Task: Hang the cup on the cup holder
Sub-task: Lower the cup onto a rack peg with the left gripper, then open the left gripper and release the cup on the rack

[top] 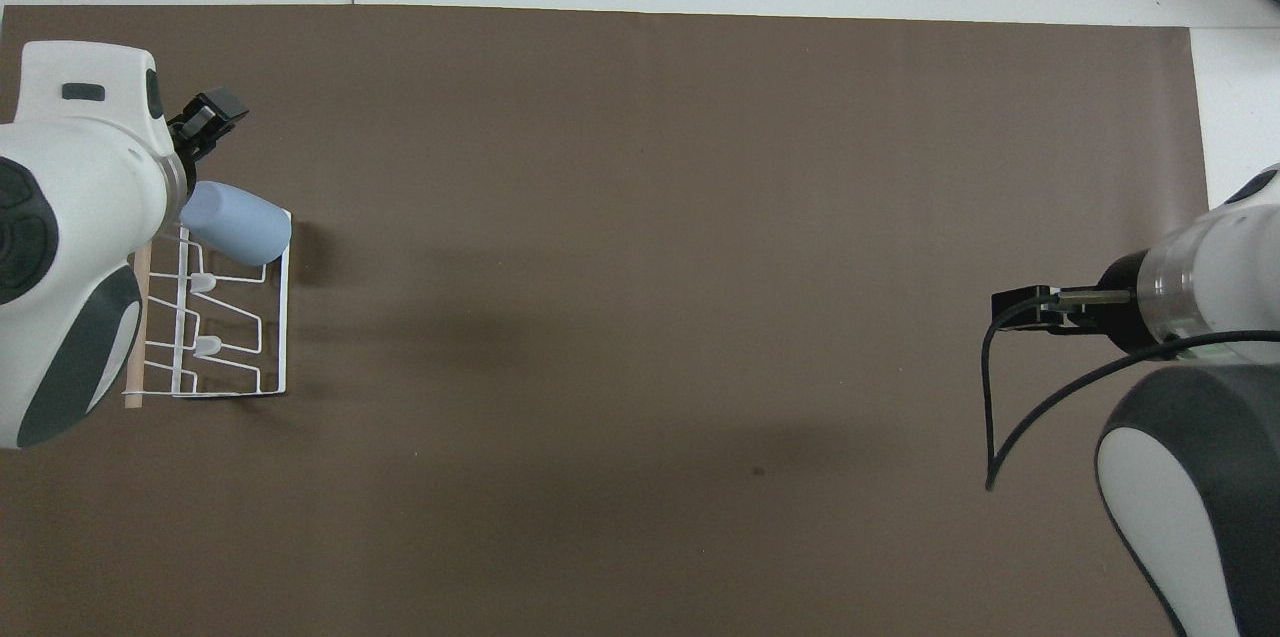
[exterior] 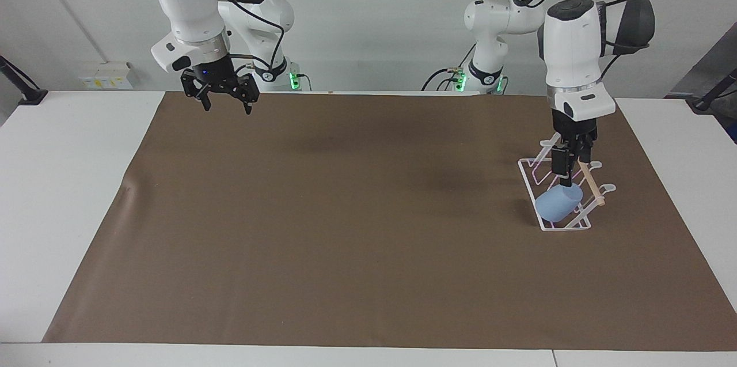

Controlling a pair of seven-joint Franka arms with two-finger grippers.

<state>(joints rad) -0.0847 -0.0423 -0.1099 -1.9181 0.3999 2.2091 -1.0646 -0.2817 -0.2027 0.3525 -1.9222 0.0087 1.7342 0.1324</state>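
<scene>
You see the cup sitting tipped on the cup holder, slipped over one of the slanted prongs at the end of the rack farthest from the robots, its closed bottom pointing up and away from the middle of the mat. In the overhead view the cup lies slantwise across that same corner of the cup holder, with the rest of the prongs bare. The wooden dowel runs along the top of the rack, on the side toward the left arm's edge of the table.

Your left gripper hangs tilted over the cup holder, just above the cup and beside the dowel. Its fingers stand apart and nothing is between them; the cup rests on the rack alone, clear of the fingertips. From above, the left arm's white wrist covers much of the rack and only the tip of the left gripper shows past it.

Your right gripper waits in the air over the edge of the brown mat nearest the robots, at the right arm's end of the table, well apart from the rack. Its fingers are spread wide and it carries nothing. In the overhead view only a dark part of the right gripper peeks out from under its wrist
</scene>
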